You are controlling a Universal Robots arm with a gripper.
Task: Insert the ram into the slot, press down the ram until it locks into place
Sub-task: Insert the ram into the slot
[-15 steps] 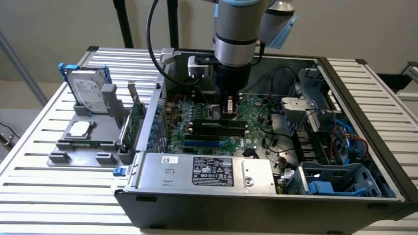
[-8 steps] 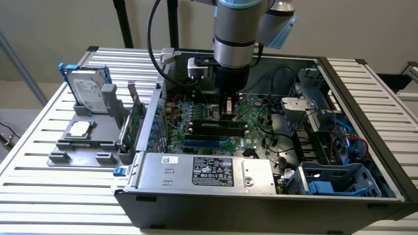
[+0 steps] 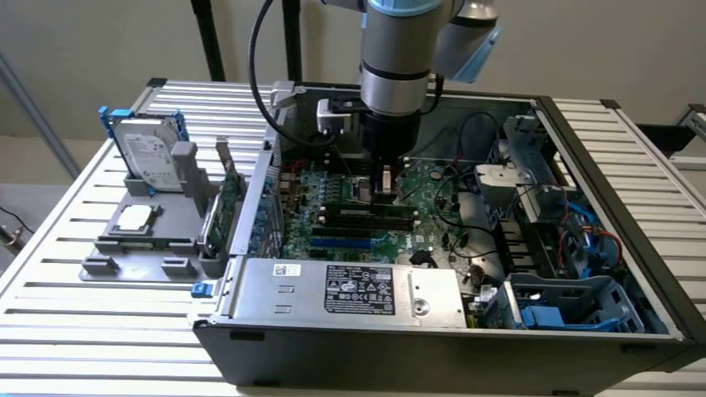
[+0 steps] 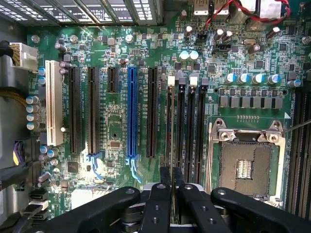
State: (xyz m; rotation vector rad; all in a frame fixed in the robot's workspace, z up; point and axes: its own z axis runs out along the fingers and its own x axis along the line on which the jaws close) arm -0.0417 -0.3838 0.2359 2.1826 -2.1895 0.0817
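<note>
Inside an open computer case (image 3: 364,356), the gripper (image 4: 171,187) has its fingers pressed together into one blunt tip over the ram (image 4: 169,126). The ram stands edge-on in the slot (image 4: 171,82), apparently so that a downward push seats it.

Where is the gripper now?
In the exterior view, the gripper is low inside the open computer case, by the black memory slots.
</note>
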